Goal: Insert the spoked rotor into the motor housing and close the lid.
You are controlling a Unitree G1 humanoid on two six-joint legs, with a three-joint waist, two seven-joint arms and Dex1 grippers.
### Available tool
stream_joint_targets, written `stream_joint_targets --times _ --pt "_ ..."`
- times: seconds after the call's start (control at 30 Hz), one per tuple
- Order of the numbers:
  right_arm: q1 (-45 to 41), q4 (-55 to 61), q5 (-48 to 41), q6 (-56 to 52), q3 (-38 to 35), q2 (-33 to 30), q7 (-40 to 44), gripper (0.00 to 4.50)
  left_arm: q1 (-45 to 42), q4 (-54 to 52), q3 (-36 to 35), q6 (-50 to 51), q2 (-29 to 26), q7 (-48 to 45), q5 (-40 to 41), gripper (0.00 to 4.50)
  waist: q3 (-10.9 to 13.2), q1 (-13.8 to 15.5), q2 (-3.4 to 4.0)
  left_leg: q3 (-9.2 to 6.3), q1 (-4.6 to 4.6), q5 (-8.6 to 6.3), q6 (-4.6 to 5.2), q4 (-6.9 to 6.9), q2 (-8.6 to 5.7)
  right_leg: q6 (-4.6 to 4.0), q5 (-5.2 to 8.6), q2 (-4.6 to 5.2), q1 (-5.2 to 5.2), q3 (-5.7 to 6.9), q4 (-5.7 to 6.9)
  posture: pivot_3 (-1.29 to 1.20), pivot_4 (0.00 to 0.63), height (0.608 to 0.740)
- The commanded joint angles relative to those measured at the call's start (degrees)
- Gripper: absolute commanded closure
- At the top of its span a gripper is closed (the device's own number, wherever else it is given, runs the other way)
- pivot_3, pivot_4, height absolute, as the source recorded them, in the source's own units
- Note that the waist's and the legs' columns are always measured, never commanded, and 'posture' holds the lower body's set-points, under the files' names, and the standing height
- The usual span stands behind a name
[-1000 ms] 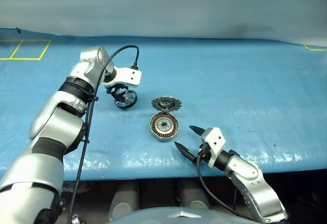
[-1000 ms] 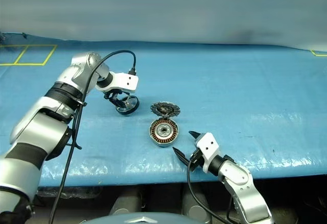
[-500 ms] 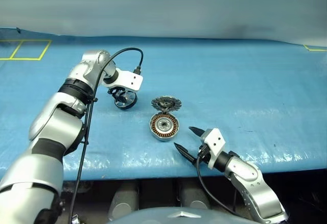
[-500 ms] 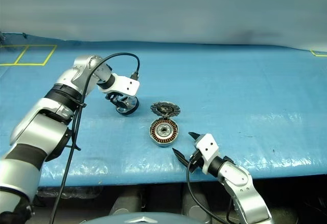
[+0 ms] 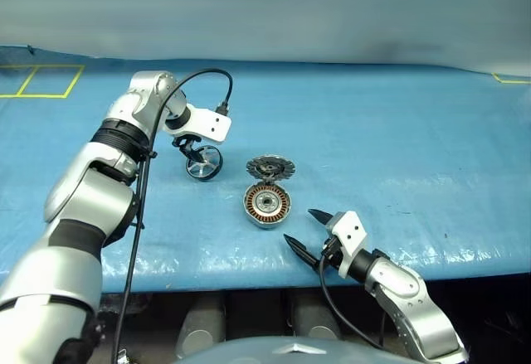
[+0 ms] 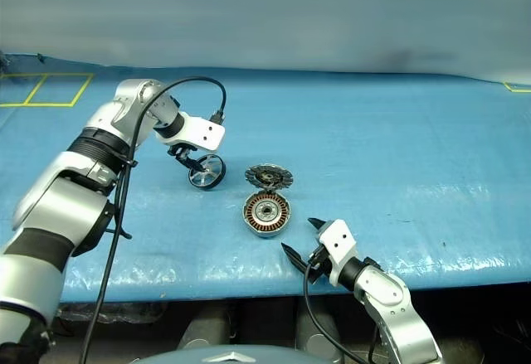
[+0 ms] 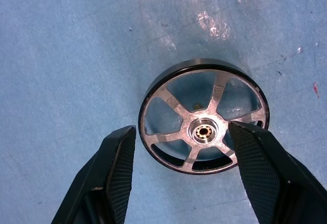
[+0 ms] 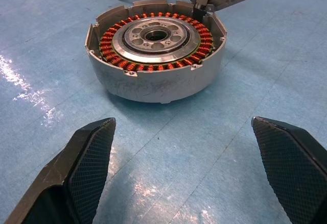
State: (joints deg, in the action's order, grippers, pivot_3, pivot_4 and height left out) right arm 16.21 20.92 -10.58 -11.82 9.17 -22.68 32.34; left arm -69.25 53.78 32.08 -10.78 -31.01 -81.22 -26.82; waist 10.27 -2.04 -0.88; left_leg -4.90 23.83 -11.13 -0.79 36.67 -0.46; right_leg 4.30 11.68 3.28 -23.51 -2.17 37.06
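Note:
The spoked rotor, a silver wheel with a dark rim, sits tipped up on the blue table left of the motor housing. My left gripper points down over it and is open. In the left wrist view the rotor lies between the fingers, one finger overlapping its rim and the other just beside it. The housing shows its copper windings. Its lid stands swung open behind it. My right gripper rests open near the table's front edge, empty and pointing at the housing.
A blue tarp covers the table, and its front edge runs under my right wrist. Yellow tape squares mark the far left corner. A black cable loops above my left wrist.
My left wrist has turned in place. The rotor under it now stands more tipped up, showing its spoked face. The right arm, housing and lid have not moved.

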Motion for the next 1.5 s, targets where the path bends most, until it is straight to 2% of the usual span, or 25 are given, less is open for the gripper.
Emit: stream_joint_targets --times 0.03,0.57,0.97,1.27,1.5 --pt "0.16 2.46 -0.27 0.29 -0.33 0.01 -0.3 0.0 -0.96 0.45 -0.8 -1.65 -0.51 0.29 0.14 1.37 0.0 0.0 0.0 0.0 0.0 0.0 0.0 0.01 0.0 0.0 0.0 0.0 0.0 0.0 0.0 0.0 0.15 0.74" --pt "0.81 2.45 -0.09 0.26 0.02 0.22 -1.17 0.0 -1.79 0.4 -0.18 -5.3 -1.57 -2.05 -1.32 1.37 0.0 0.06 0.0 0.02 0.08 -0.06 0.09 0.3 -0.01 0.08 -0.06 0.0 0.02 -0.05 0.05 0.0 0.15 0.74" --pt "0.92 2.58 0.05 0.01 0.08 0.36 -1.62 0.0 -0.16 1.9 1.85 -10.13 -2.04 3.48 -5.45 1.37 0.0 0.06 0.0 0.03 0.09 -0.06 0.1 0.3 -0.02 0.09 -0.06 0.0 0.01 -0.06 0.05 0.0 0.15 0.74" --pt "0.97 2.6 0.15 0.06 0.14 0.67 -1.9 0.0 2.05 0.87 1.82 -9.64 -1.97 3.74 -5.28 1.37 0.0 0.08 0.0 0.03 0.08 -0.07 0.1 0.31 -0.02 0.1 -0.07 0.0 0.01 -0.07 0.06 0.0 0.15 0.74" --pt "1.13 2.58 0.24 0.24 -0.01 0.91 -2.18 0.0 3.78 1.18 2.28 -9.55 -0.64 9.12 -7.08 1.37 -0.01 0.52 0.01 0.04 0.04 -0.07 0.1 0.37 -0.02 0.11 -0.07 0.0 0.07 -0.08 0.09 0.0 0.15 0.74"
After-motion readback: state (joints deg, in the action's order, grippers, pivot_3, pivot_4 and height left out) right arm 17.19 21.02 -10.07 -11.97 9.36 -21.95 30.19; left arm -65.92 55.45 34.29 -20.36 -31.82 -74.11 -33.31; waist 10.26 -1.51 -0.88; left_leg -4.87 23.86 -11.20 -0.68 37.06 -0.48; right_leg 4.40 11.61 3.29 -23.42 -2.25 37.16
